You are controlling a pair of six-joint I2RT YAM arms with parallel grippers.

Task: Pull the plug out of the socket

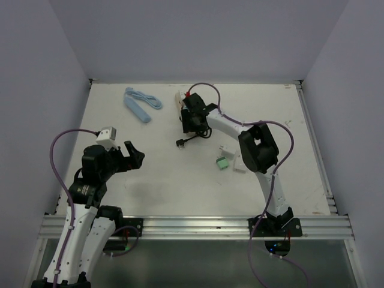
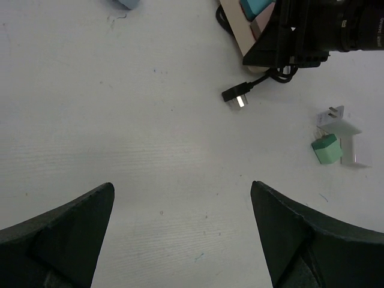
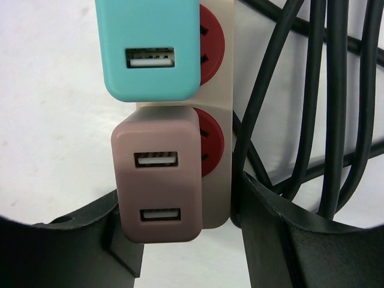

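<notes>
A beige socket strip (image 3: 219, 198) with red outlets lies at the table's far centre (image 1: 179, 101). Plugs sit in it, among them a pink two-port USB plug (image 3: 157, 180) at its near end and a teal USB plug (image 3: 147, 48) beside that. My right gripper (image 3: 180, 191) reaches down over the near end. One finger stands at each side of the strip, the left one (image 3: 96, 234) tucked under the pink plug's edge. The strip's black cable (image 3: 312, 90) runs past the right finger. My left gripper (image 1: 135, 155) hangs wide open over bare table at the near left, holding nothing.
The strip's own black plug (image 1: 180, 143) lies loose on the table in front of it. A green adapter (image 1: 222, 162) and white adapters (image 1: 231, 150) lie right of centre. A light blue folded cable (image 1: 141, 103) rests at the far left. Walls enclose three sides.
</notes>
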